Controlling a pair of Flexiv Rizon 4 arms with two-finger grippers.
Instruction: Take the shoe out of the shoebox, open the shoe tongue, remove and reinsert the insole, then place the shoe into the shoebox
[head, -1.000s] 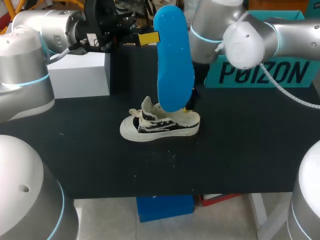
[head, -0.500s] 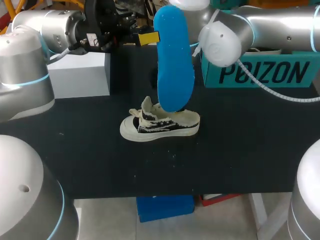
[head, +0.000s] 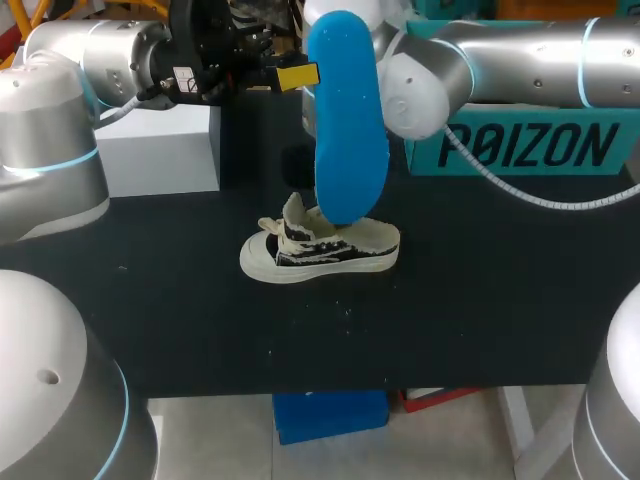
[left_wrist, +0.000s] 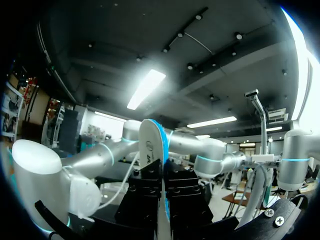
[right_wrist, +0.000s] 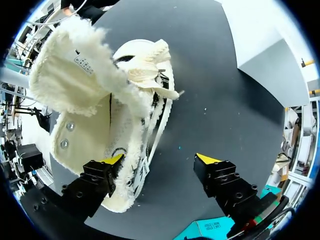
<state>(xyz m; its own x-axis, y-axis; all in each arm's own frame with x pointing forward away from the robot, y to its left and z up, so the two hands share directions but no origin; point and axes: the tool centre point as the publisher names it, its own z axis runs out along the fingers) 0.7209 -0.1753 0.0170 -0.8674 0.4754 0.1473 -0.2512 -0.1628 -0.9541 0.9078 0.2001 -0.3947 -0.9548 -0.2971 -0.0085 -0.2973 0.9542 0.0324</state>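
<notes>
some of shoe behind insole

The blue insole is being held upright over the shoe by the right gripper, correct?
No, the left gripper holds the blue insole upright over the shoe; the left wrist view shows it clamped there. The right gripper is open.

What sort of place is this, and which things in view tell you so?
Probably a robotics lab bench for shoe-handling trials. The left arm and right arm reach over a black table. A sneaker stands on it, the left arm holds a blue insole, and a teal shoebox sits behind.
</notes>
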